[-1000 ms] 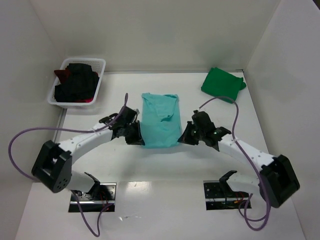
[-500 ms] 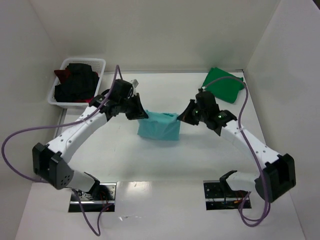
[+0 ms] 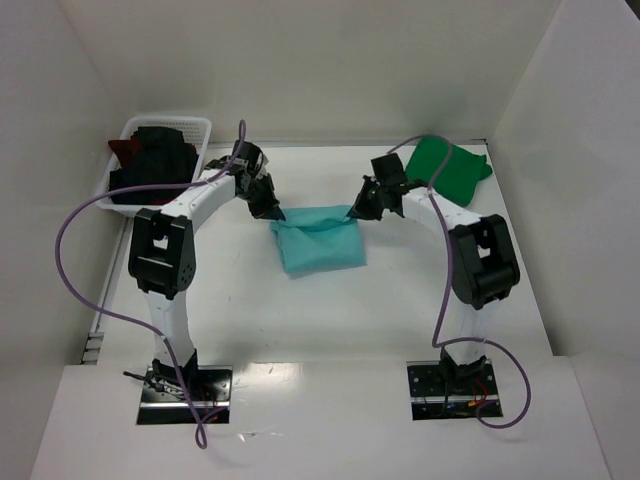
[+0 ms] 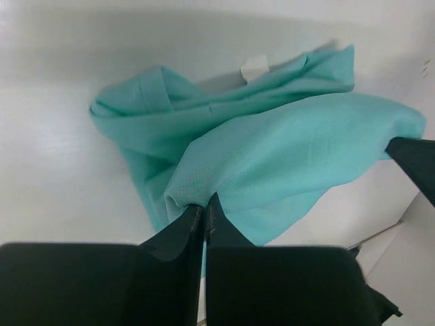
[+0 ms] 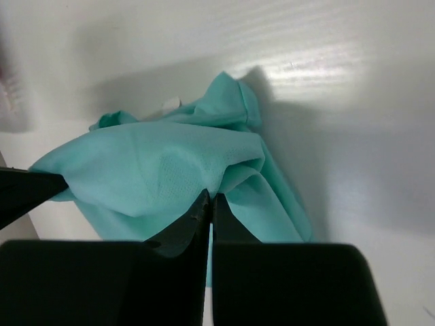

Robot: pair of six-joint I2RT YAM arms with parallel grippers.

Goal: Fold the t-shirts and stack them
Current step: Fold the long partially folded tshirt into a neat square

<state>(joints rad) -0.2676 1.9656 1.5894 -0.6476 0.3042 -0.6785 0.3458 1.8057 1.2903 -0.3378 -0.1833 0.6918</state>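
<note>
The light teal t-shirt [image 3: 320, 240] lies doubled over at mid-table, its near half folded back over the far half. My left gripper [image 3: 272, 210] is shut on its left far corner, seen pinched between the jaws in the left wrist view [image 4: 204, 202]. My right gripper [image 3: 357, 208] is shut on the right far corner, also shown in the right wrist view [image 5: 211, 198]. Both hold the edge slightly above the table. The teal cloth [image 4: 272, 156] sags between them [image 5: 156, 170]. A folded darker green t-shirt [image 3: 447, 170] lies at the back right.
A white lattice basket [image 3: 128, 130] at the back left holds black [image 3: 155, 165] and dark red [image 3: 122, 150] shirts. White walls close in the table at the back and both sides. Purple cables loop from both arms.
Both grippers carried the teal shirt's near edge away from me over the far half, folding it in two. The arms stretched out toward the back of the table.
</note>
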